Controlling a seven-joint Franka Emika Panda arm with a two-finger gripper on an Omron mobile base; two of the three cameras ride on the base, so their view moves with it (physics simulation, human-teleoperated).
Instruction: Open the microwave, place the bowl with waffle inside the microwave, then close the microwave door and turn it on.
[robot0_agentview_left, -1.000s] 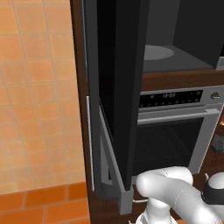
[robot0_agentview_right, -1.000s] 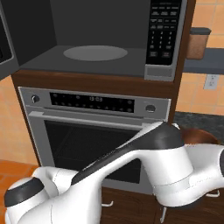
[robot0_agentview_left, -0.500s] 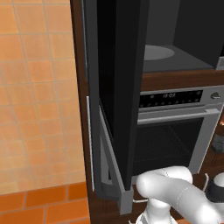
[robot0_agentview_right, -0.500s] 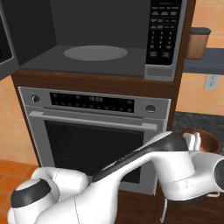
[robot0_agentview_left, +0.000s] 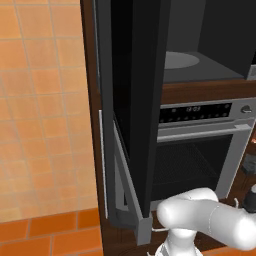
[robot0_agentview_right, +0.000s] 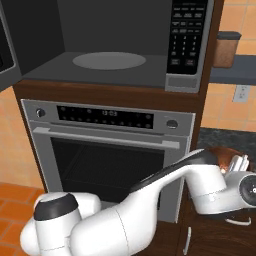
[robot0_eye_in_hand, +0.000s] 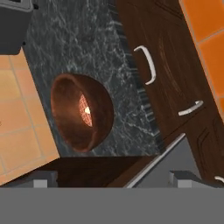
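The microwave (robot0_agentview_right: 115, 30) stands open, its round grey turntable (robot0_agentview_right: 109, 60) bare. Its black glass door (robot0_agentview_left: 135, 100) is swung out to the left. The reddish-brown bowl (robot0_eye_in_hand: 81, 111) sits on the dark marble counter (robot0_eye_in_hand: 65, 43) right of the oven, with the waffle (robot0_eye_in_hand: 85, 109) inside it. In the right base view the bowl (robot0_agentview_right: 223, 152) peeks out behind my arm. My gripper (robot0_eye_in_hand: 113, 179) hangs above the bowl, open, with nothing between its fingers. The gripper (robot0_agentview_right: 239, 163) shows at the far right of the right base view, close beside the bowl.
The oven (robot0_agentview_right: 107, 150) with its display strip sits under the microwave. The microwave's keypad (robot0_agentview_right: 185, 35) is at its right. A brown canister (robot0_agentview_right: 226, 49) stands on a shelf at the right. Dark cabinet fronts with silver handles (robot0_eye_in_hand: 146, 63) lie below the counter edge.
My arm has swung right, from in front of the oven to over the counter beside the bowl. The gripper stayed open. The microwave and its door have not moved.
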